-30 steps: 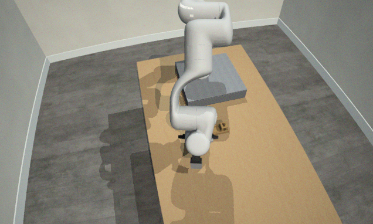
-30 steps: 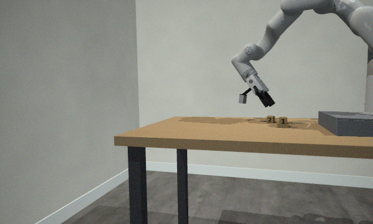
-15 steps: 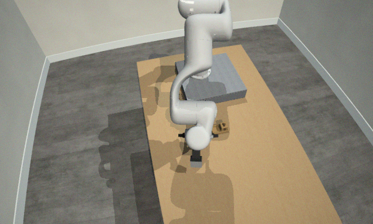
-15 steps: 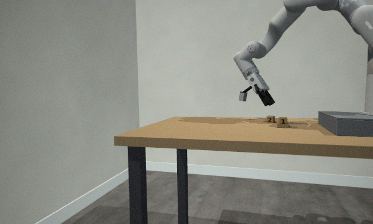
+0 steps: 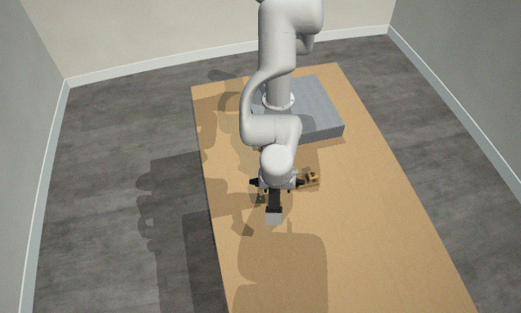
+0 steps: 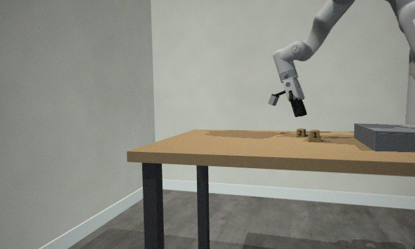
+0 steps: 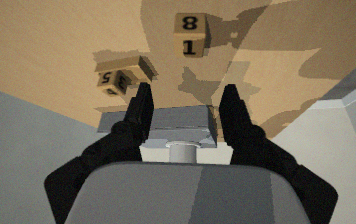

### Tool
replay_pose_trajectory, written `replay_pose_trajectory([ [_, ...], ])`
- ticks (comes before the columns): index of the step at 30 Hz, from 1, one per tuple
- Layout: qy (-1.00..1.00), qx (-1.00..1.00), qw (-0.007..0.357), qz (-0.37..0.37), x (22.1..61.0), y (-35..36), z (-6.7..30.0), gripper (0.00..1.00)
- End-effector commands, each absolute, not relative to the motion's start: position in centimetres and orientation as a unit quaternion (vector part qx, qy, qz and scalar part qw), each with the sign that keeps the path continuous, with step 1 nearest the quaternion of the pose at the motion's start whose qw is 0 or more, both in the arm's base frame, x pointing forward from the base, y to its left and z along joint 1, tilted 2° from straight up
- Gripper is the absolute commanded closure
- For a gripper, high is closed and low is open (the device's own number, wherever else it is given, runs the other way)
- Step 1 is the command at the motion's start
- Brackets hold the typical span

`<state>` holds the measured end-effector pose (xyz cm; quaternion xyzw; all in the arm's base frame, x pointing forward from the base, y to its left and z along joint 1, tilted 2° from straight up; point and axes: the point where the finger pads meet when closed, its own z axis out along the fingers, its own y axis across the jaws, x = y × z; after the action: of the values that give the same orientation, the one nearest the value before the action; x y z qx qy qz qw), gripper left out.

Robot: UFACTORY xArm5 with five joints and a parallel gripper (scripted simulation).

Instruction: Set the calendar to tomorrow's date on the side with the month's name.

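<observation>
Pincer [image 6: 298, 111] fingers are seen spread apart with nothing between them, held in the air above the surface [image 6: 228, 149] and tilted down toward the grey base block [image 6: 382, 137] on which the arm is mounted. In the wrist view the two black fingers stand well apart, and the wooden tabletop, the grey block and the arm's white post are seen through the gap. From the exterior view, two small wooden date cubes are seen on the surface just in front of the grey base block: one showing a 2 [image 6: 301, 132] and, just beside it and nearer the block, one showing a 1 [image 6: 314, 135]. The pincer hangs well above them, slightly to the side away from the block. In the wrist view the cube with the 1 [image 7: 190, 35] carries an 8 on its neighbouring face and stands alone on the bare surface, apart from the other cube [image 7: 112, 82], on which a 5 and a 3 can be read; that second cube is seen against a low wooden tray [image 7: 127, 65]. Whether it rests inside the tray or only against it cannot be told. In the top view the tray [image 5: 310, 178] is partly hidden by the arm's wrist, just off the near corner of the base block. A small grey camera box [image 6: 273, 100] juts from the wrist on a short black stalk.
</observation>
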<state>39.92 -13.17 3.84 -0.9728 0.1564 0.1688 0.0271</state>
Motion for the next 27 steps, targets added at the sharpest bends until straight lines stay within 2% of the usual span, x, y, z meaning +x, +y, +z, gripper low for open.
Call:
replay_pose_trajectory([
  [1, 0.157, -0.975, 0.025, 0.154, 40.05, -13.21, 3.91, 0.29],
  [12, 0.164, -0.986, 0.004, 0.029, 39.62, -13.08, 4.00, 0.29],
  [19, 0.165, -0.986, 0.002, 0.013, 39.50, -13.04, 4.08, 0.29],
  [20, 0.165, -0.986, 0.002, 0.013, 39.50, -13.04, 4.08, 0.00],
  [27, 0.165, -0.986, 0.002, 0.013, 39.50, -13.04, 4.08, 0.00],
])
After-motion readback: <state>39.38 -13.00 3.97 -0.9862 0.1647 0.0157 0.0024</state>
